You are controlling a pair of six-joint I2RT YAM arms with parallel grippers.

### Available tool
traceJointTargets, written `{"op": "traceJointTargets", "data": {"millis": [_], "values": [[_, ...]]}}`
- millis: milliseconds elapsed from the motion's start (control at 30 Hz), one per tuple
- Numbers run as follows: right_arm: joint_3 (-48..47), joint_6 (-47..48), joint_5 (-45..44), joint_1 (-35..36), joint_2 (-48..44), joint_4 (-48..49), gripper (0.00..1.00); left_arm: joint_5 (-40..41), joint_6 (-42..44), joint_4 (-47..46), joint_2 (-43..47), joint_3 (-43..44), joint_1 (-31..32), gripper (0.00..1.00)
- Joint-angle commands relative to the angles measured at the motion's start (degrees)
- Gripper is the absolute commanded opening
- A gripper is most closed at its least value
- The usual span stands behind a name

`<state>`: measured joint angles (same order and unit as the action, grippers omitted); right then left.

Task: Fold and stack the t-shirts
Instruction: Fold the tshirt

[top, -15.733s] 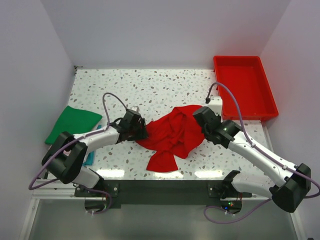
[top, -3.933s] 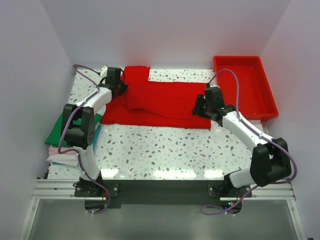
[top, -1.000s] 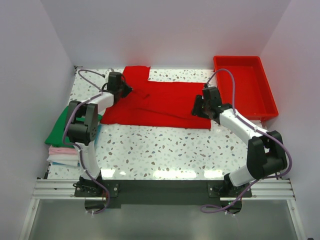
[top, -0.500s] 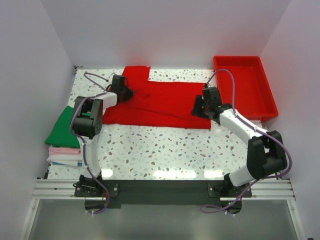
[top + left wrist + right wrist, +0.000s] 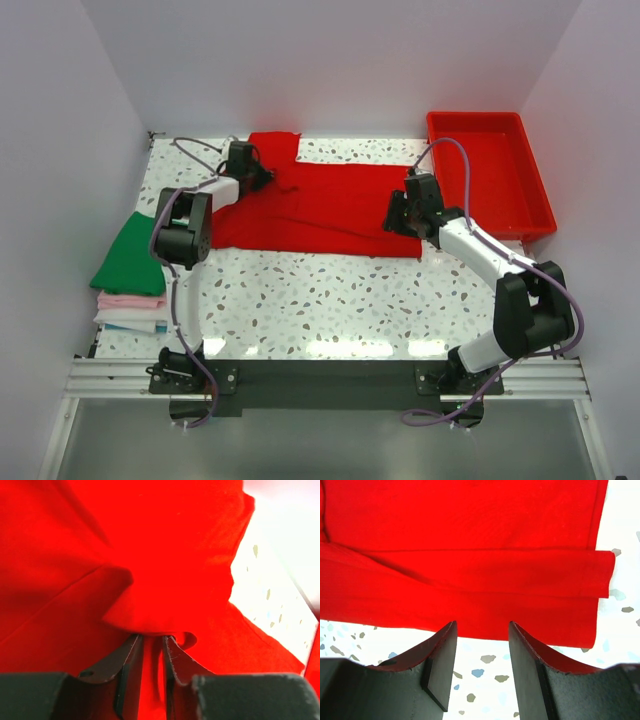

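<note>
The bright red t-shirt [image 5: 330,205] lies spread across the far half of the table, one sleeve [image 5: 273,145] reaching the back edge. My left gripper [image 5: 262,181] is at its left part, shut on a pinched fold of the red cloth [image 5: 150,625], which bunches over the fingertips [image 5: 131,645]. My right gripper [image 5: 392,222] is open and empty, just off the shirt's right hem [image 5: 520,625], with bare table between its fingers [image 5: 445,660]. A green folded shirt [image 5: 133,255] tops a stack of pale pink [image 5: 128,300], white and teal shirts at the table's left edge.
A rigid red plastic tray [image 5: 530,215] stands at the back right, close behind my right arm. White walls close in the table on the back and both sides. The speckled tabletop [image 5: 330,300] shows in front of the red shirt.
My left gripper has moved a long way, mostly toward the back of the table, pulling the pinched cloth with it. The right gripper has moved lower and opened at the right hem.
</note>
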<state>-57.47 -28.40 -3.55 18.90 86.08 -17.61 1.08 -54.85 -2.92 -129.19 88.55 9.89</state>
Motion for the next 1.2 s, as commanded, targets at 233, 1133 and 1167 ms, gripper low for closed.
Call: {"op": "traceJointTargets", "data": {"millis": [233, 1133, 1167], "values": [[-1.3, 0.9, -1.5, -0.2, 1.1, 1.0, 0.49, -7.6, 0.9, -8.0, -5.6, 8.0, 0.2, 0.34], [5.1, -2.1, -6.1, -4.8, -4.5, -2.0, 0.56, 21.8, -0.1, 23.2, 42.5, -28.0, -0.9, 0.52], [4.7, -1.9, -6.1, -5.7, -3.7, -1.6, 0.54, 21.2, 0.5, 23.1, 44.4, -30.3, -1.2, 0.5]]}}
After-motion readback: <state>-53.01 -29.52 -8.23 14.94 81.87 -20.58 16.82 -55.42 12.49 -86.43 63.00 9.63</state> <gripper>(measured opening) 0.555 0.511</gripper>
